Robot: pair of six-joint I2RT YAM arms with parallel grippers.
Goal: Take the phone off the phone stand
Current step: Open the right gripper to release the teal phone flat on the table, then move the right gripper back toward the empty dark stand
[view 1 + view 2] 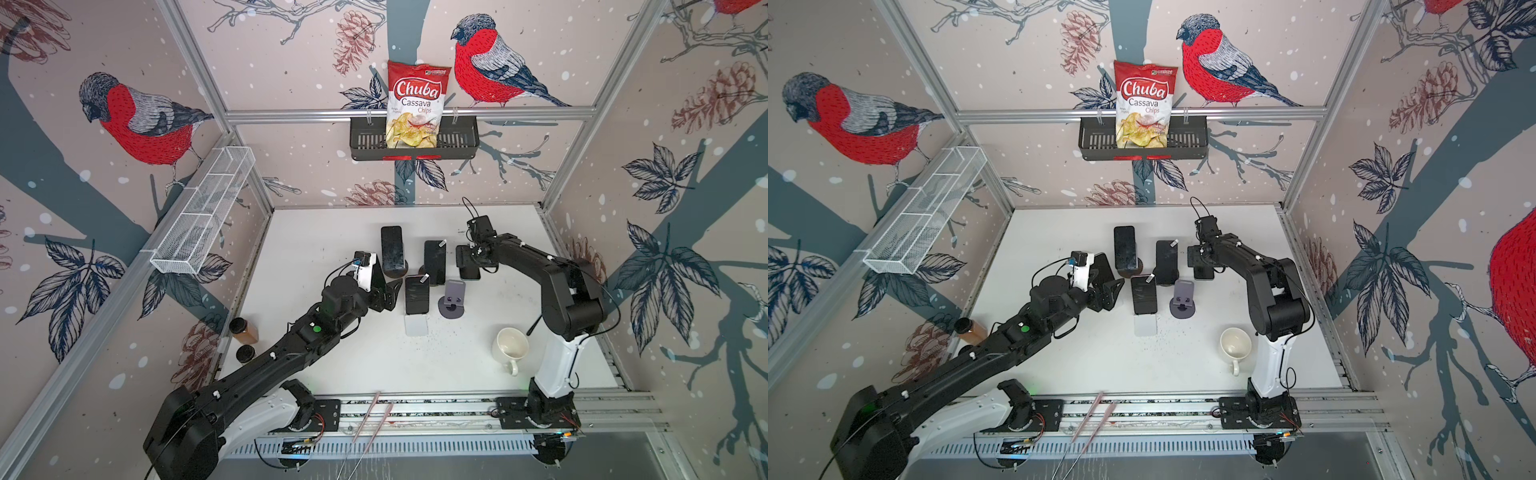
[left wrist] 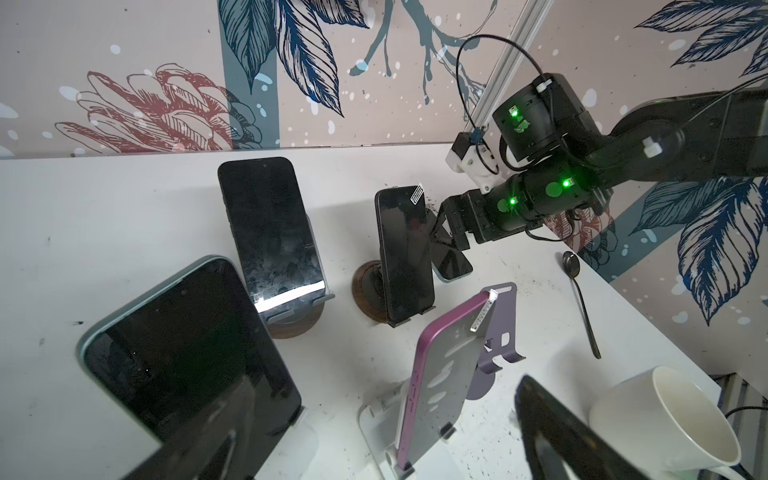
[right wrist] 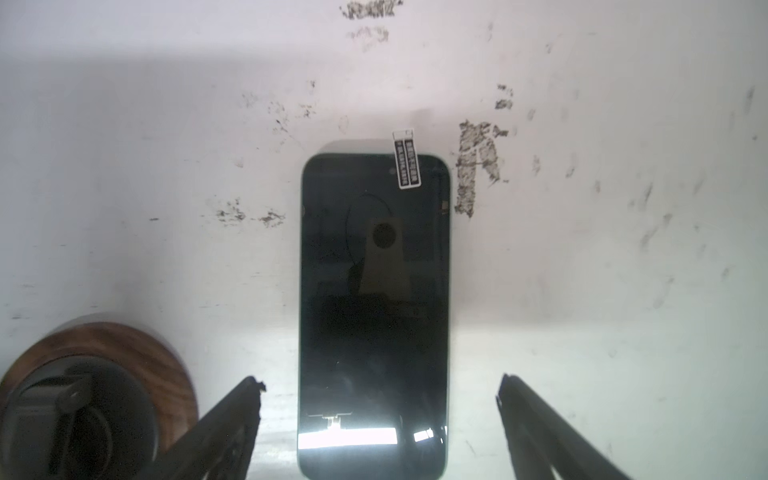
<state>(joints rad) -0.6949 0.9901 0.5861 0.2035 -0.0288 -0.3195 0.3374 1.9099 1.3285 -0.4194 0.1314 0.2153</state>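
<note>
Cream mug [image 1: 510, 343] is seen at the near right of the white table [image 1: 332, 232]. Further back, a phone [image 3: 374, 316] is found lying flat on the table, screen up, beneath the right gripper [image 3: 378, 388]; its fingers [image 3: 536, 424] are spread wide on either side, nothing grasped. An empty purple stand [image 1: 452, 300] is seen to the phone's near left. Four other phones are propped on stands at centre. The left gripper [image 1: 386, 293] is held released beside them.

Black jointed arms with white base links, green lights, thin black cables
</note>
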